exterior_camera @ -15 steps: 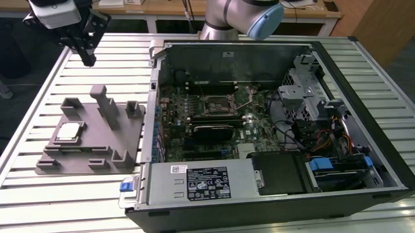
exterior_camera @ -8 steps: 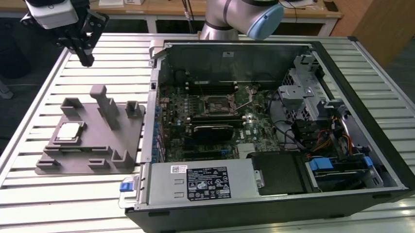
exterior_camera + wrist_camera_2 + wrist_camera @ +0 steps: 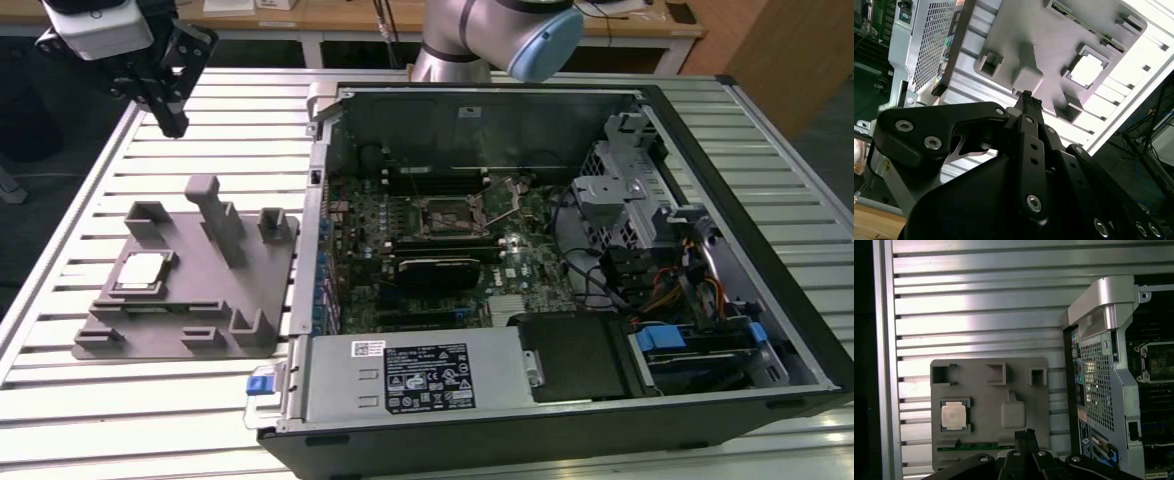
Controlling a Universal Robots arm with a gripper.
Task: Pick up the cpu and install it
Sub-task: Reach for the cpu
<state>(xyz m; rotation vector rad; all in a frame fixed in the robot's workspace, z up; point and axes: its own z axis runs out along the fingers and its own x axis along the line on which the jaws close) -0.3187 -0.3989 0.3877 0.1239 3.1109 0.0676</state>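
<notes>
Exterior view: hand [image 3: 174,127] points down, closed and empty, well above the cpu [image 3: 143,272].

PC case [image 3: 481,130] open; grey fixture [image 3: 200,295].

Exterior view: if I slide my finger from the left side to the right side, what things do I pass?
cpu → tall post of the grey fixture → motherboard socket inside the open computer → coloured cables
</notes>
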